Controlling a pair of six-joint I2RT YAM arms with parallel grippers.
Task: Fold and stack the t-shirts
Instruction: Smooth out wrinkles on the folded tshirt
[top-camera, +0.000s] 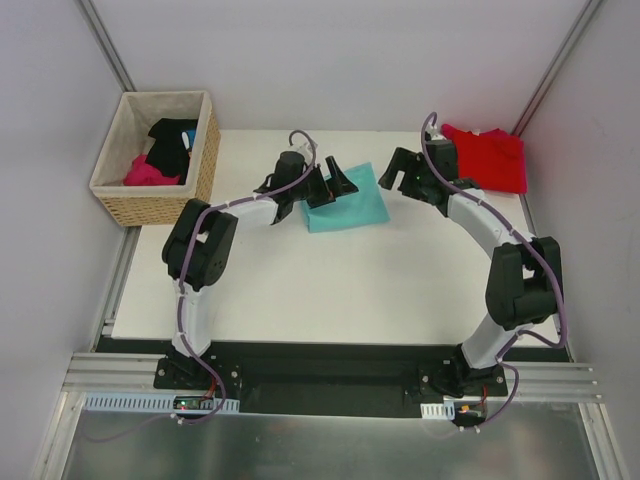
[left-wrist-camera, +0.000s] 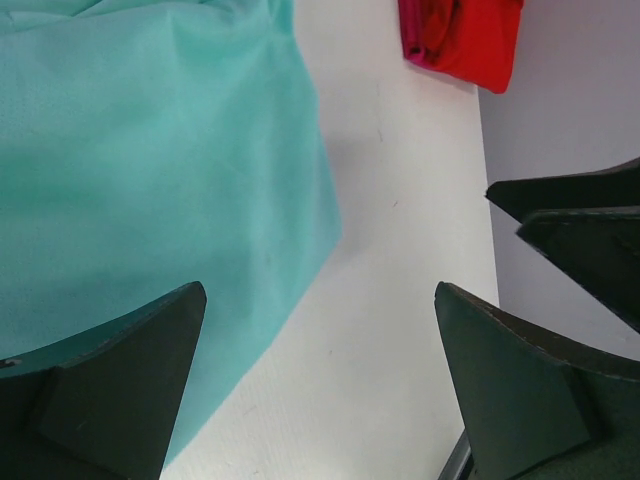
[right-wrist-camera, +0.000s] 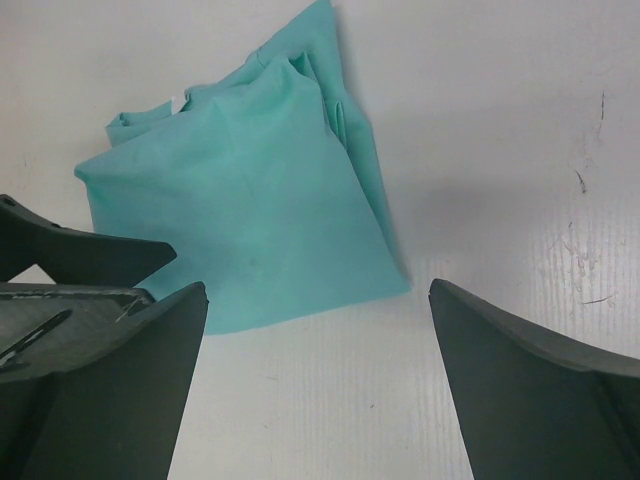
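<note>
The teal mint-green t-shirt (top-camera: 355, 203) lies folded into a flat rectangle at the back middle of the white table (top-camera: 330, 290). The bright red t-shirt (top-camera: 490, 158) lies folded at the back right corner. My left gripper (top-camera: 335, 187) is open and empty over the teal shirt's left edge. My right gripper (top-camera: 393, 172) is open and empty just right of the teal shirt, between the two shirts. In the left wrist view the teal shirt (left-wrist-camera: 150, 180) fills the left, the red shirt (left-wrist-camera: 465, 40) is at the top, and the gripper (left-wrist-camera: 320, 290) holds nothing. In the right wrist view the teal shirt (right-wrist-camera: 250, 210) lies ahead of the open gripper (right-wrist-camera: 317, 285).
A wicker basket (top-camera: 205, 150) stands off the table's back left corner, holding a black garment (top-camera: 172, 145) and a magenta-pink garment (top-camera: 148, 172). Grey walls close in the left, back and right sides. The two grippers face each other closely across the teal shirt.
</note>
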